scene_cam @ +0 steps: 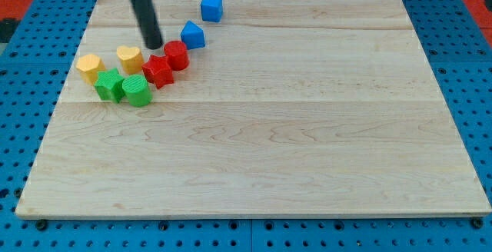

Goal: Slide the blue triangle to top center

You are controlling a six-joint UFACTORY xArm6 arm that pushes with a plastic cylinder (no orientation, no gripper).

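The blue triangle point(193, 34) lies on the wooden board point(307, 129) in the upper left part. A blue cube point(211, 8) sits above and to its right, near the top edge. My tip point(154, 45) is on the board just left of the blue triangle, a short gap away. It stands right above the red blocks. The dark rod rises from it to the view's top.
A red cylinder point(176, 55) and a red star-like block point(158, 71) lie just below the triangle. Left of them are two yellow blocks point(130, 58) point(90, 67) and two green blocks point(110, 84) point(137, 91). Blue pegboard surrounds the board.
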